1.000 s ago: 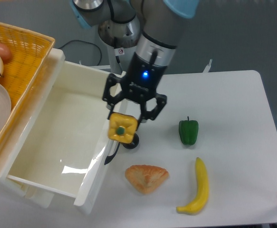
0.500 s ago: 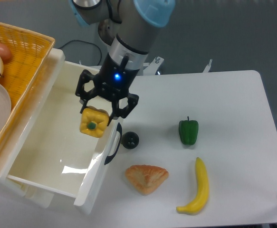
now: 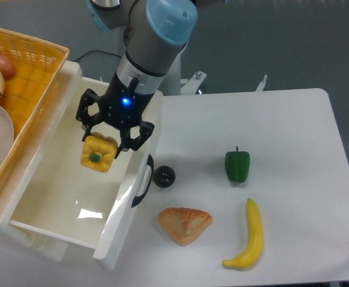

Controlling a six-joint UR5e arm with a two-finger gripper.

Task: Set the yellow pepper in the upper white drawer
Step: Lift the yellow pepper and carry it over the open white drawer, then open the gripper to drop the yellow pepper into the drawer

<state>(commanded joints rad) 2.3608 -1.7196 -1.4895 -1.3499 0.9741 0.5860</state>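
My gripper [image 3: 100, 152] is shut on the yellow pepper [image 3: 99, 154], whose green stem faces the camera. It hangs above the inside of the upper white drawer [image 3: 54, 203], near the drawer's right wall. The drawer is pulled open, and its black curved handle [image 3: 144, 180] shows on the front wall at the right. Black fingers [image 3: 126, 139] flank the pepper on both sides.
A yellow wicker basket [image 3: 30, 66] with produce sits over the drawer's left side. On the white table lie a small black ball [image 3: 164, 176], a green bell pepper [image 3: 237, 165], a croissant [image 3: 185, 224] and a banana [image 3: 249, 235].
The arm has carried the yellow pepper leftward, from above the drawer's handle and the black ball to over the drawer's interior. The gripper stays shut on it.
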